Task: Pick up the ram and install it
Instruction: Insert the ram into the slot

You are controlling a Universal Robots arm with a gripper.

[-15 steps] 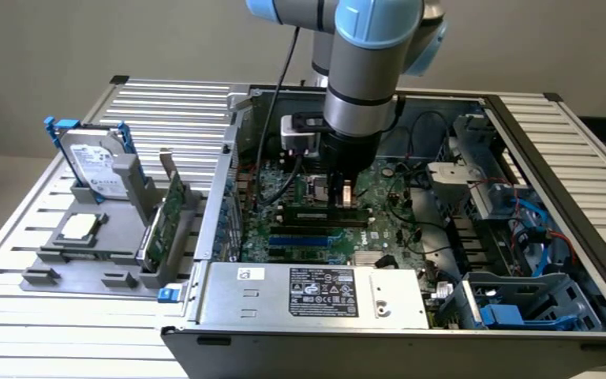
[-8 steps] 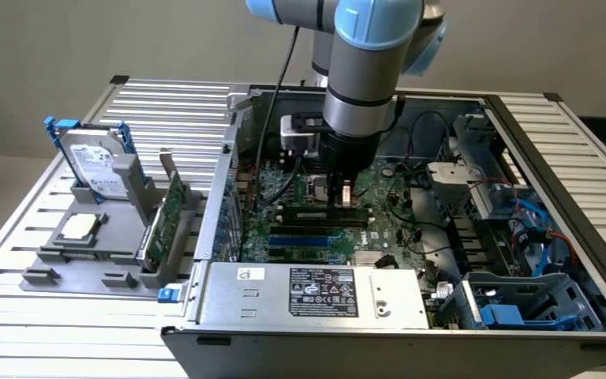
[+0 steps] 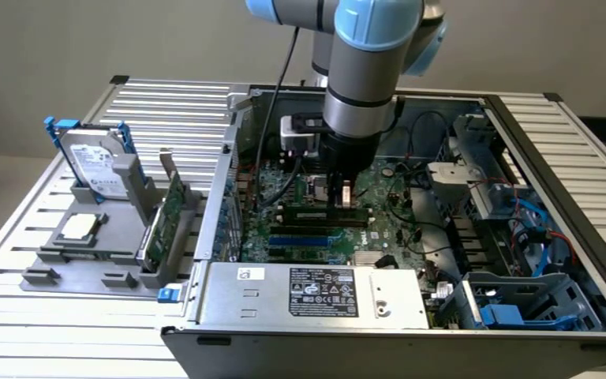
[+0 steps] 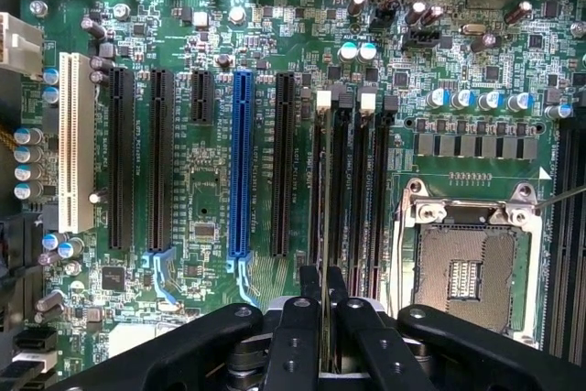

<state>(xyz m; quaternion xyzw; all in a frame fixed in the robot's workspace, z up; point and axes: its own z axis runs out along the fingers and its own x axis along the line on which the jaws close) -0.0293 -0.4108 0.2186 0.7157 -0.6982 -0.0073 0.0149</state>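
The ram shows edge-on as a thin green strip running away from the fingers, in line with a black memory slot whose white latch is at its far end. My gripper is shut on the ram, one black finger on each side. In the exterior view the gripper points straight down into the open computer case, just above the motherboard. The ram lies level along the slots below it. I cannot tell whether the ram is seated in the slot.
An empty CPU socket sits beside the memory slots, and a blue slot and black slots lie on the other side. The power supply fills the case's near side. Outside the case, a grey holder carries a green expansion card and a hard drive.
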